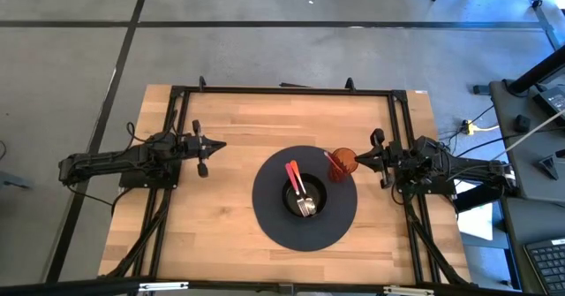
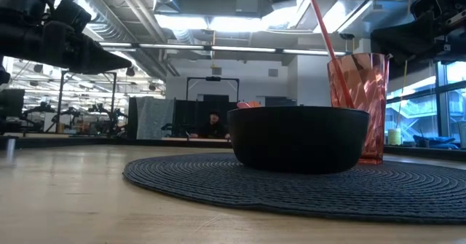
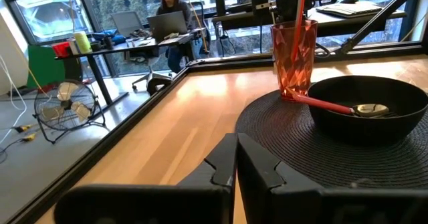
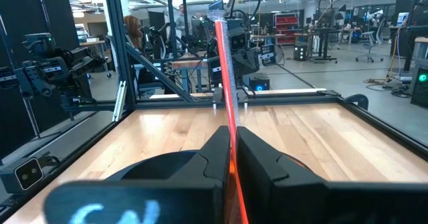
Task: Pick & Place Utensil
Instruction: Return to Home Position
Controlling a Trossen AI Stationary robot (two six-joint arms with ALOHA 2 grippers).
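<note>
On the black mat (image 1: 274, 227), centre: black bowl (image 1: 288, 208). It holds a pink fork (image 1: 293, 177), whose handle sticks out over the rim, and a metal spoon (image 1: 307, 207).

Up and to the right of the bowl, at the mat's edge, an orange cup (image 1: 346, 162) stands upright. An orange straw (image 2: 324, 34) is in it, leaning toward the bowl. Whether the cup touches the bowl, cannot tell.

Right gripper (image 1: 357, 158): right of the bowl, tips just beside the cup, fingers pressed together. The straw rises just past them.

Left gripper (image 1: 219, 144): well left of the bowl, off the mat, over bare wood. Its fingers are closed on each other and hold nothing.

Bare table (image 1: 212, 243) lies all round the mat, widest left of the bowl. Black frame rails (image 1: 282, 90) run along the table edges.

Low view: the bowl wall hides its contents and part of the cup's base. Right wrist view: that gripper's own fingers cover most of the cup.
</note>
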